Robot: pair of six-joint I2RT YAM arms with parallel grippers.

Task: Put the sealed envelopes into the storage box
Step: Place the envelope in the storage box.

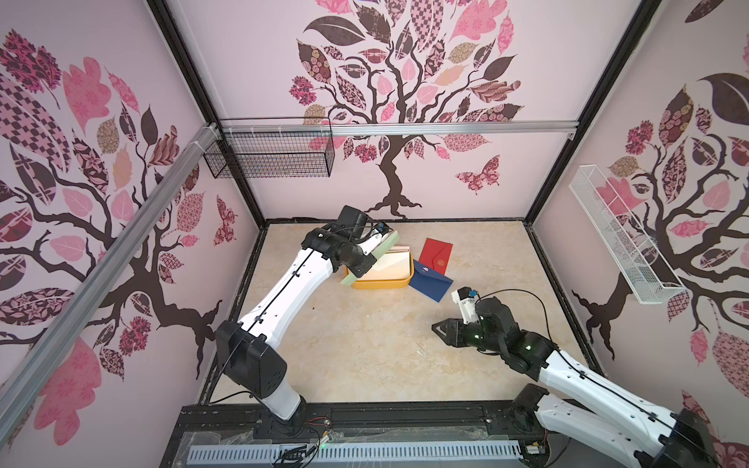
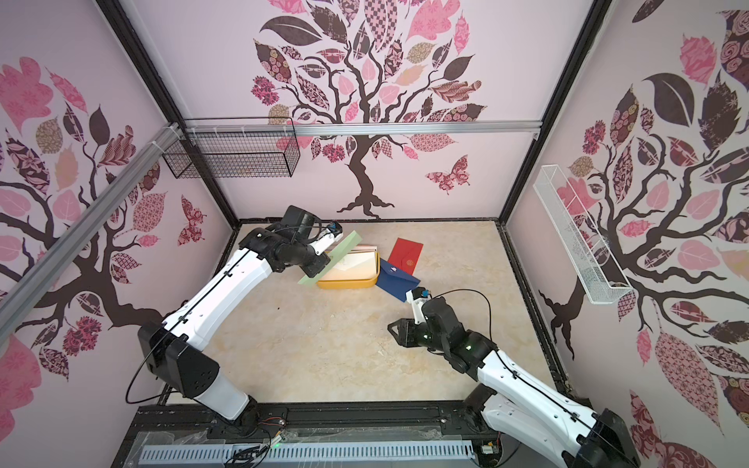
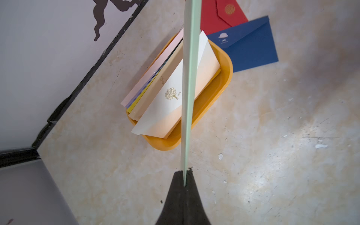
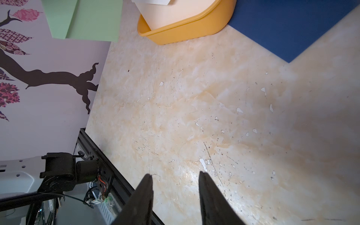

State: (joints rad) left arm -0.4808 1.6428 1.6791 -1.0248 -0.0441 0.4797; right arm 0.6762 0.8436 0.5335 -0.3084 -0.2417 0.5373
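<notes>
**Green envelope held over the box**

In both top views the left pincer (image 1: 356, 270) is clamped on a green envelope (image 1: 387, 243). The envelope tilts over the left rim of the box (image 1: 377, 284), which sits at the far middle of the desk (image 1: 364, 356). A navy envelope (image 1: 431, 283) lies against the box's right side and overlaps a red envelope (image 1: 435, 253) farther back. The right pincer (image 1: 439, 328) hangs over the near right of the desk.

In the left wrist view the jaws are together on the green envelope, seen edge-on. Below it, the box holds a leaning stack: a white envelope (image 3: 165, 109) with a gold tree in front, a pink envelope (image 3: 153, 72) at the back.

In the right wrist view the jaws stand apart over bare desk, gripping nothing.
</notes>
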